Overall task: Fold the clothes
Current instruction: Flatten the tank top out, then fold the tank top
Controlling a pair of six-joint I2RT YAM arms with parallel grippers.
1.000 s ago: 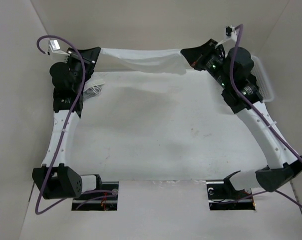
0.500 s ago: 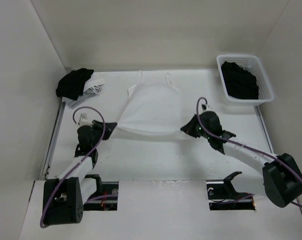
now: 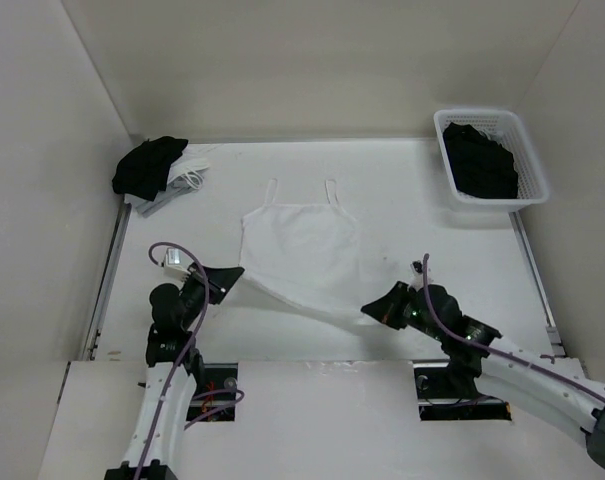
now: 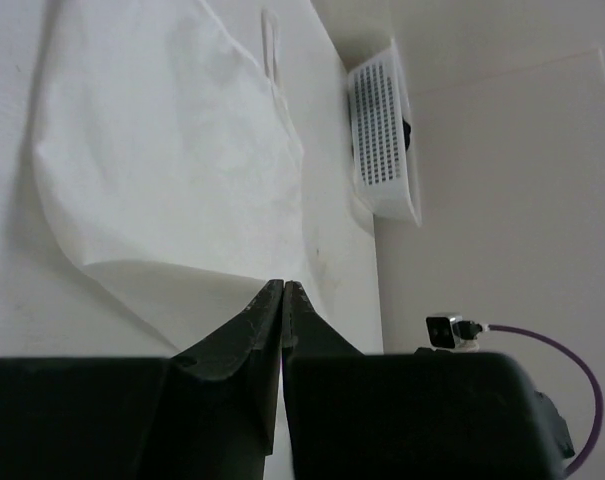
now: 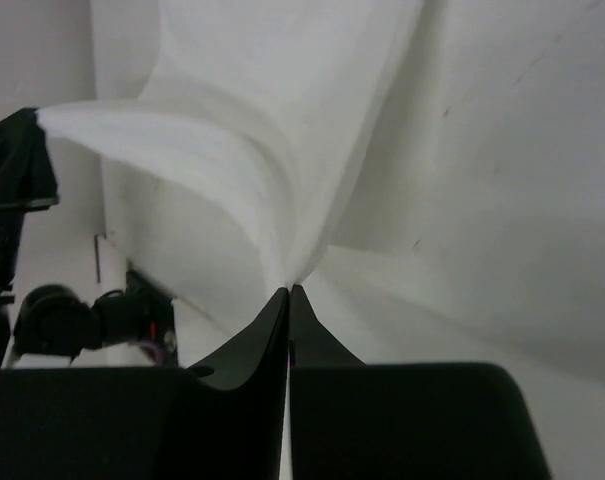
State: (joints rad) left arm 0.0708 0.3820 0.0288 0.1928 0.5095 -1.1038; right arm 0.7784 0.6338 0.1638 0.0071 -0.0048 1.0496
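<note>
The clothes [image 3: 302, 245], a plain white camisole, lie spread on the table with two thin straps [image 3: 270, 192] pointing to the back. My left gripper [image 3: 236, 276] is shut on the near left hem corner, and the fabric [image 4: 162, 150] meets its closed tips [image 4: 283, 284]. My right gripper [image 3: 368, 309] is shut on the near right hem corner, where the cloth [image 5: 262, 130] gathers into a pinched fold at its tips [image 5: 290, 290]. Between the two grippers the hem is lifted slightly and sags.
A white basket [image 3: 527, 170] holding black garments stands at the back right, also seen in the left wrist view [image 4: 382, 130]. A black bundle [image 3: 147, 165] with a white-grey strappy piece [image 3: 189, 178] lies at the back left. Walls enclose the table.
Both arms have drawn back from the far wall to the near edge, pulling the camisole with them. It went from hanging stretched in the air to lying flat, straps away.
</note>
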